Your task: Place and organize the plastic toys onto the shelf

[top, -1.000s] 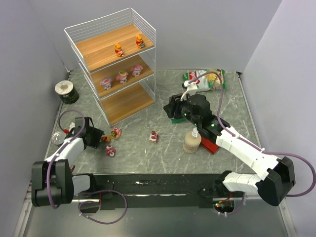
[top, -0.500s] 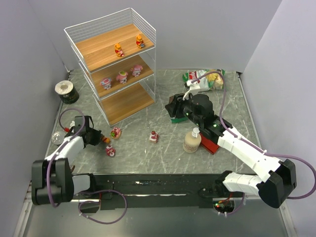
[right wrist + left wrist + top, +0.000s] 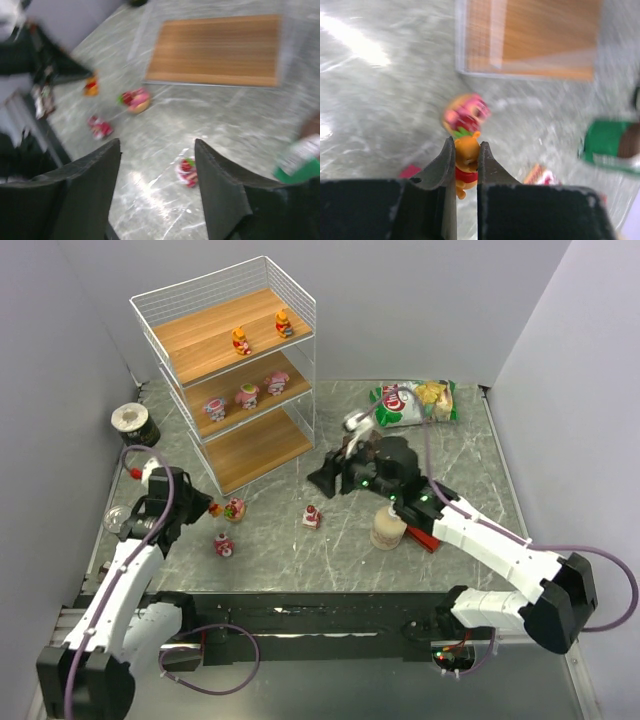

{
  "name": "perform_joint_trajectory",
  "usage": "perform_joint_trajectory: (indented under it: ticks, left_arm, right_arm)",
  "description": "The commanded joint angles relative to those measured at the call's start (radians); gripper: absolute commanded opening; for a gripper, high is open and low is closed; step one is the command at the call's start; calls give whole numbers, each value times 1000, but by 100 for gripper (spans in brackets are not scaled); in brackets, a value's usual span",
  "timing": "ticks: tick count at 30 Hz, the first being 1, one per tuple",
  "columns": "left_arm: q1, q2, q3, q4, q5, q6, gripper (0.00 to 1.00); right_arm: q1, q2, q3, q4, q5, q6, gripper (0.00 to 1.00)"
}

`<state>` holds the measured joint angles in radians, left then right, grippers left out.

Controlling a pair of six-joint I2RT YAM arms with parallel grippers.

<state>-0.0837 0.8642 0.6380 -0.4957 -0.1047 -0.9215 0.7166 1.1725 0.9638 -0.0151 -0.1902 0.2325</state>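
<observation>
The white wire shelf (image 3: pixel 230 370) holds two orange-yellow toys (image 3: pixel 240 341) on its top tier and three pink toys (image 3: pixel 247 394) on the middle tier. My left gripper (image 3: pixel 207 508) is shut on an orange-yellow toy (image 3: pixel 466 160) above the table, left of the shelf's front. A pink toy (image 3: pixel 234 508) lies just beyond it and also shows in the left wrist view (image 3: pixel 465 114). A red-and-white toy (image 3: pixel 223 546) lies nearer. My right gripper (image 3: pixel 325 478) is open and empty above another red-and-white toy (image 3: pixel 312 517), which shows between its fingers (image 3: pixel 187 171).
A cream bottle (image 3: pixel 388 528) and a red box (image 3: pixel 425 533) stand under the right arm. A green snack bag (image 3: pixel 415 400) lies at the back right. A dark round can (image 3: pixel 134 425) and a clear dish (image 3: pixel 118 520) are at the far left.
My left arm has risen and swung slightly toward the shelf with the orange-yellow toy in it. My right gripper has moved left and nearer, uncovering the snack bag.
</observation>
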Motion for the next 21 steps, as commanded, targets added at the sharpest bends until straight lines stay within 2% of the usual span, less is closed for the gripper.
perform_joint_trajectory:
  ticks: [1, 5, 13, 21]
  left_arm:
    - [-143, -73, 80, -56, -70, 89, 1]
    - [-192, -132, 91, -23, -23, 113, 1]
    - [-238, -183, 121, 6, 0, 131, 1]
    - [-245, -194, 154, -15, -9, 133, 1]
  right_arm:
    - [121, 61, 62, 85, -103, -151, 73]
    - [227, 133, 110, 110, -98, -173, 76]
    - [310, 263, 165, 188, -49, -142, 78]
    - [374, 429, 315, 187, 69, -75, 78]
